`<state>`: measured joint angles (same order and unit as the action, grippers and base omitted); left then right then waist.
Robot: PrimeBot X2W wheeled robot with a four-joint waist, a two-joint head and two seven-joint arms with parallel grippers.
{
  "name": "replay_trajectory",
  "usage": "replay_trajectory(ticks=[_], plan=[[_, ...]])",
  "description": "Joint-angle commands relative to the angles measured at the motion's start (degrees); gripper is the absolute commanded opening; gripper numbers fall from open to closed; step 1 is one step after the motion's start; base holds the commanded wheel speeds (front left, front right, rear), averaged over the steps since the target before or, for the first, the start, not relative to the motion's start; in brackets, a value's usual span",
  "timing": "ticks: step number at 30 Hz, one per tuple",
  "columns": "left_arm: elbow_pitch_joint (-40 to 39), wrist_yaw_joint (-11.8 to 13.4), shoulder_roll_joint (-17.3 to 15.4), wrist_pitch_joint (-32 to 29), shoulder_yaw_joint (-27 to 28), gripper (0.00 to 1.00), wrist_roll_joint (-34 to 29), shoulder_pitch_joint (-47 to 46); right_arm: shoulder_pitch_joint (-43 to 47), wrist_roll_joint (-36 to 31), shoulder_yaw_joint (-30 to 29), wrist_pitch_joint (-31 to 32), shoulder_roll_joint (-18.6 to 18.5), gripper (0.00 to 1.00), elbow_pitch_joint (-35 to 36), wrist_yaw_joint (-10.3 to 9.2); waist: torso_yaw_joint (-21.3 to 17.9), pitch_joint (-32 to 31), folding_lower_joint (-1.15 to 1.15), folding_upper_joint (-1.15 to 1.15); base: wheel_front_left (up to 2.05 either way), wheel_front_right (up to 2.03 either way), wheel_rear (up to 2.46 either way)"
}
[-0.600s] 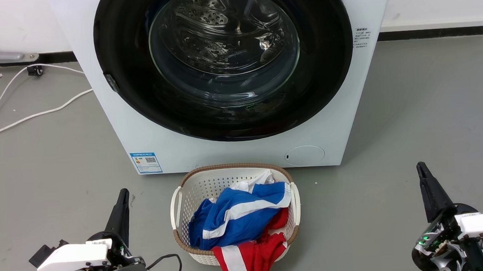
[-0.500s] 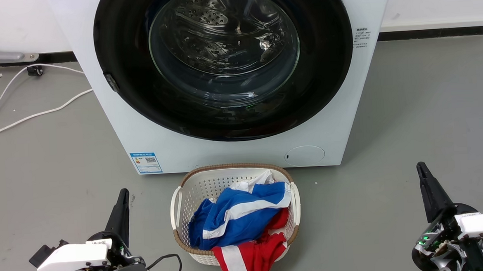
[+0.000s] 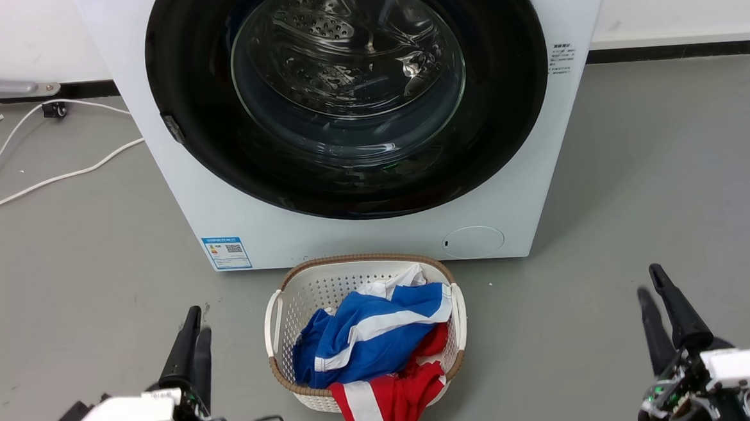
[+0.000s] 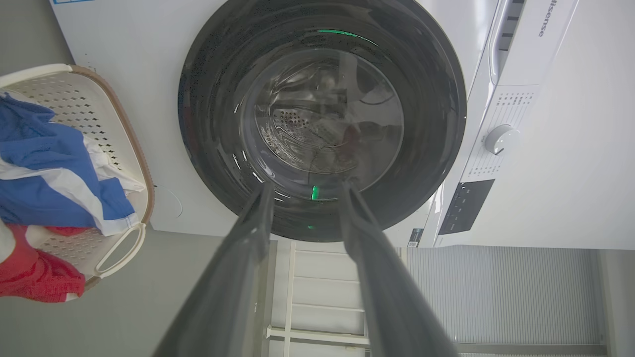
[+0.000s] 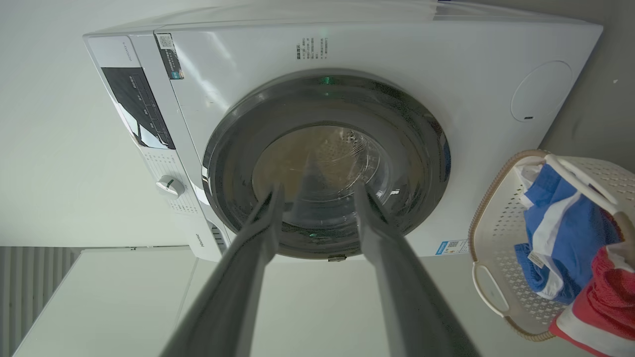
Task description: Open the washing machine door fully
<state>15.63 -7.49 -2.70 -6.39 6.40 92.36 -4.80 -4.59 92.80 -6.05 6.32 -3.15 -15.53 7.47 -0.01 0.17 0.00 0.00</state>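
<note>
Head view is showing us the washing machine (image 3: pixel 376 239) standing at the far edge of the floor, against the wall. The washing machine door (image 3: pixel 348 96) is sitting shut, flush on the machine's front. The laundry basket (image 3: pixel 327 287) is resting on the floor just in front of the machine, holding blue and red clothes (image 3: pixel 368 333).

We are judging the task as barely begun: we are only approaching, with both arms low and well apart from the door. The next move is calling for one arm to reach the door's rim and pull it outward while keeping clear of the basket.

Both the left jaws and the right jaws are standing released, gripping nothing. Against the earlier frame, both are sitting lower in view, and their fingers (image 3: pixel 182 352) are now parted where before they were showing together.
</note>
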Motion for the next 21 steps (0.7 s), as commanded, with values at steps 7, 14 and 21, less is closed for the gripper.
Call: replay_trajectory(ticks=[7, 14, 21], plan=[[-2.05, 0.00, -0.04, 2.09, -0.05, 1.00, -2.03, 0.62, 0.84, -2.69, -0.22, -2.09, 0.01, 1.00, 1.11, 0.01, -0.05, 0.05, 0.00, 0.00, 0.00, 0.00, 0.00], [-4.48, 1.01, -0.07, 4.01, 0.62, 1.00, -9.61, 0.89, 1.62, -11.32, -0.82, -3.99, 0.03, 1.00, 3.89, 0.01, -0.13, 0.15, 0.00, 0.00, 0.00, 0.00, 0.00], [-7.97, 3.93, -0.09, 5.77, -0.77, 1.00, -19.70, 1.42, 2.56, -21.54, -0.53, -5.76, 0.04, 1.00, 6.97, 0.02, -0.16, 0.29, 0.00, 0.00, 0.00, 0.00, 0.00]])
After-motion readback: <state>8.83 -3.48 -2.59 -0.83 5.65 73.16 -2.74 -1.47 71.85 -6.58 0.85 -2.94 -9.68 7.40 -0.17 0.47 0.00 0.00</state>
